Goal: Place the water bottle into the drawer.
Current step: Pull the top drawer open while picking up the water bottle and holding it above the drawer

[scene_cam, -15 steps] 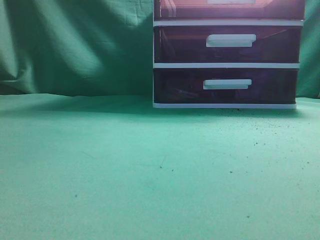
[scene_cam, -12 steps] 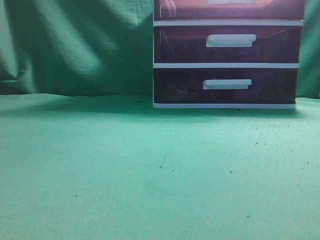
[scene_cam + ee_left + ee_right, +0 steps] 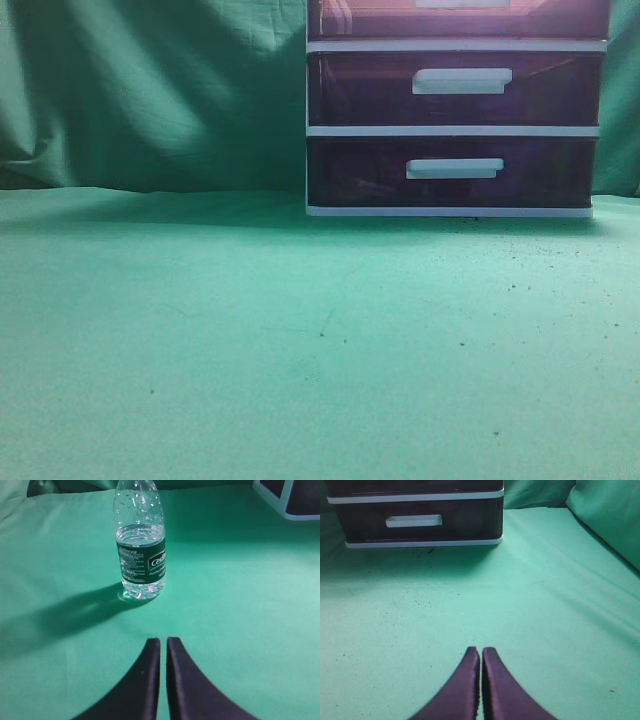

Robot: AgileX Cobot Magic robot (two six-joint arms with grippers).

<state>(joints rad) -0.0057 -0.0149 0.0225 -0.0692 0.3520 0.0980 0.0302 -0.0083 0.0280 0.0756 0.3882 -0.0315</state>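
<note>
Standing upright on the green table (image 3: 240, 590), the water bottle (image 3: 140, 550) is seen ahead of the left gripper (image 3: 163, 645), whose jaws are together, empty. Right gripper (image 3: 481, 654) likewise closed. Bottle judged part-filled, light, thin-walled, slippery with droplets; best grasped at the labelled middle. The drawer (image 3: 460, 18) is closed.

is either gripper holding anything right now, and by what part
Nothing is held. The left gripper is shut on nothing, short of the upright water bottle. The right gripper is shut over bare cloth.
</note>
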